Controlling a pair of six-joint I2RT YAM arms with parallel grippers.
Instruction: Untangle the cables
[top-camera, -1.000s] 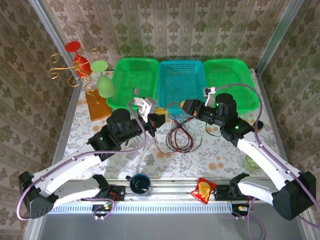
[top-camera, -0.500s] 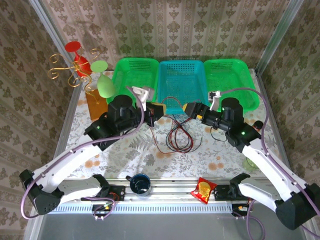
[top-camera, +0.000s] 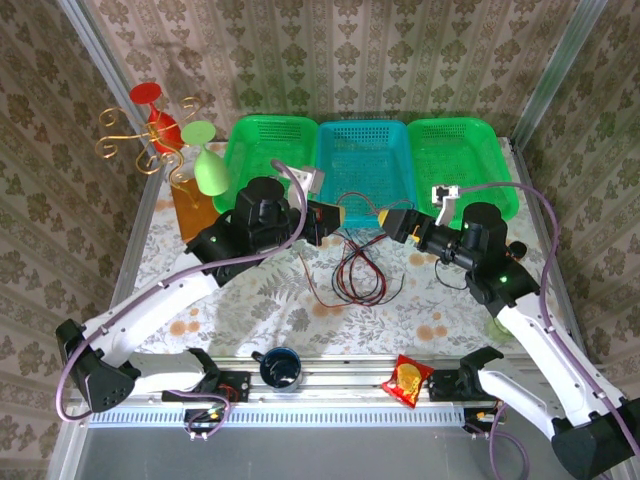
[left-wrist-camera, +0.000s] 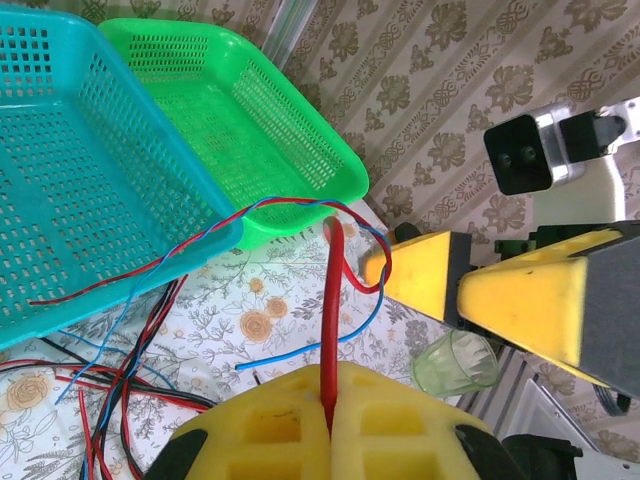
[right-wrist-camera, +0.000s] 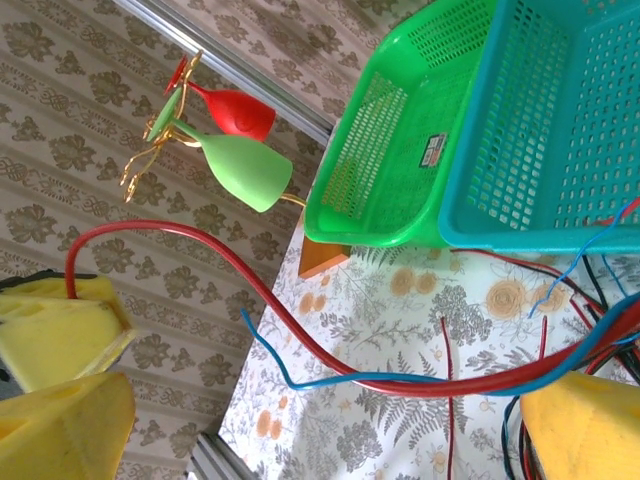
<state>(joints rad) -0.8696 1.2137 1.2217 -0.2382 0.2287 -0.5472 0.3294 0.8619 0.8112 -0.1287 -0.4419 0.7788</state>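
Top external view: cables (top-camera: 358, 275) lie looped together on table (top-camera: 240, 300), before teal basket (top-camera: 362, 160).
Left gripper (left-wrist-camera: 330, 405): clamped on red cable (left-wrist-camera: 333, 290).
Right gripper (top-camera: 400, 222): jaws wide, empty.
Progress: early; strands not yet separated.

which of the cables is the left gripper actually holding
The thick red cable: it runs straight up out of the closed left gripper, clamped at its tip. The thinner blue cable trails loose past it, unclamped.
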